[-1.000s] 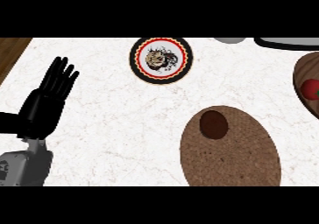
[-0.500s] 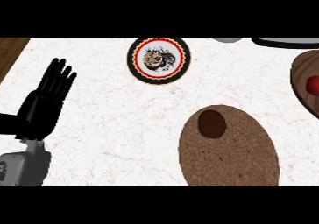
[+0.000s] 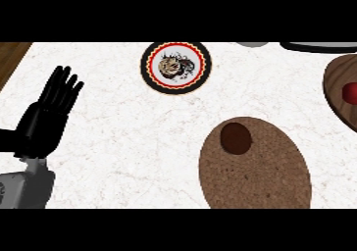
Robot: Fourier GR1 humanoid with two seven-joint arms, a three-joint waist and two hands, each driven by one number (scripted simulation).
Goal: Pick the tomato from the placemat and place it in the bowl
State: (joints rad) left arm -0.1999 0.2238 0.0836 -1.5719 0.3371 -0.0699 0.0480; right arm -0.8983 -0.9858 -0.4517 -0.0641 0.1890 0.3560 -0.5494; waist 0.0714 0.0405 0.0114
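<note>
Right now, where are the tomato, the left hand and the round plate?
tomato (image 3: pixel 354 93): head view, on its red top.
left hand (image 3: pixel 45 121): head view, on its palm.
round plate (image 3: pixel 175 66): head view, on its patterned centre.

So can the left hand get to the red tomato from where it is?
Probably not easily. The left hand rests open at the counter's left side, while the tomato lies at the far right edge in a wooden dish. Nothing stands directly between them, but the whole counter does.
</note>
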